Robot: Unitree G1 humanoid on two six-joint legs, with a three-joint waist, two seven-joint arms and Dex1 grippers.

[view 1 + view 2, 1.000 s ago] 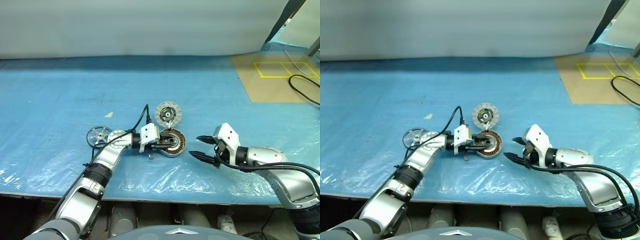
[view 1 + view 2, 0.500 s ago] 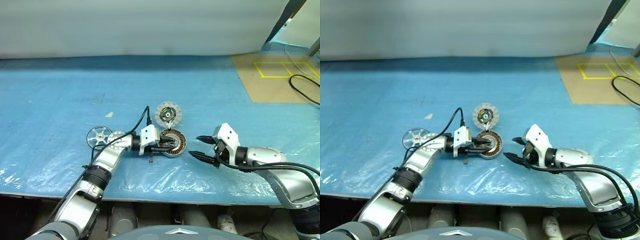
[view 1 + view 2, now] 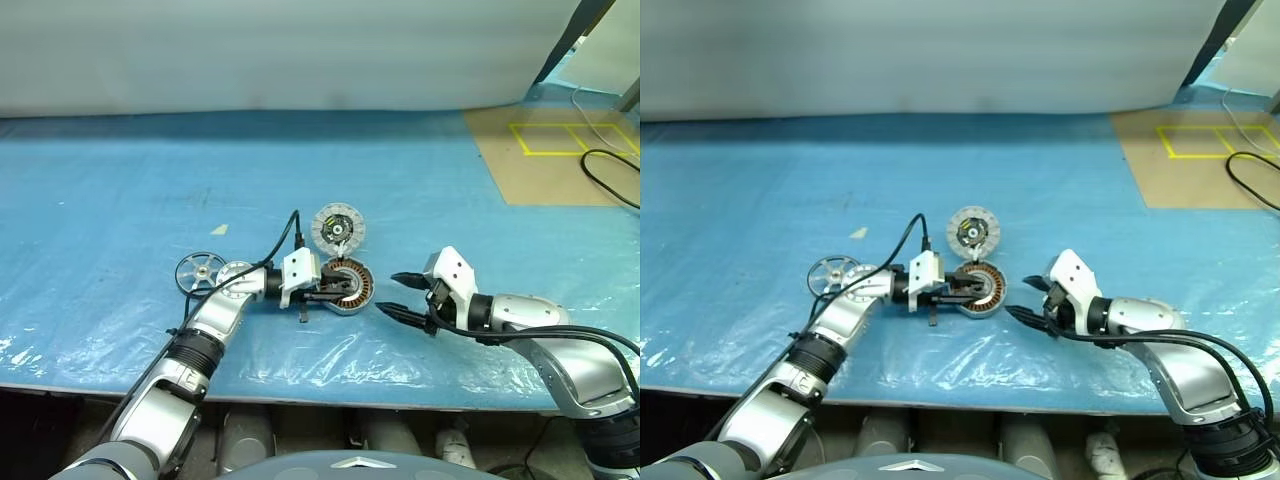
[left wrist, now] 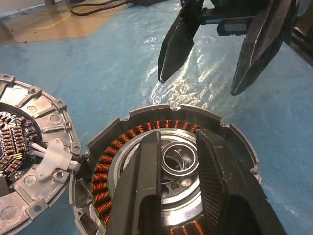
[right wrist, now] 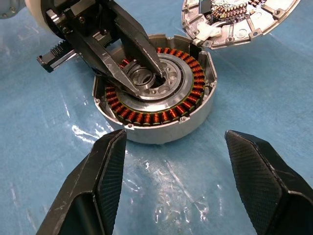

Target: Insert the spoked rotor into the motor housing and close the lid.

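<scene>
Your left hand (image 3: 338, 291) sits over the motor housing (image 3: 350, 287), fingers (image 4: 139, 191) narrowly parted and straddling the bearing ring at the centre hole; I can't tell if it's gripping that ring or just resting on it. The right hand (image 3: 398, 296) hovers just right of the housing, jaws wide, holding nothing, pointed at it. The relation that matters: the spoked rotor (image 3: 199, 271) lies flat on the surface (image 3: 120, 200) well to the left of the housing, beside your left forearm and behind the left hand, not in front of it. It's a flat ring with no long axis, so any rim grasp works. The left arm is clearly nearer; the right would have to cross over the housing. My read is that the left hand has to back off and swing out left before insertion can start. The lid (image 3: 338, 228) lies just behind the housing, touching its far rim, circuit face up. The surface is blue plastic sheeting, wrinkled and shiny, likely slippery. There's plenty of free room left and ahead; a black cable (image 3: 610, 175) and yellow tape markings (image 3: 560, 138) are far right, well clear.
</scene>
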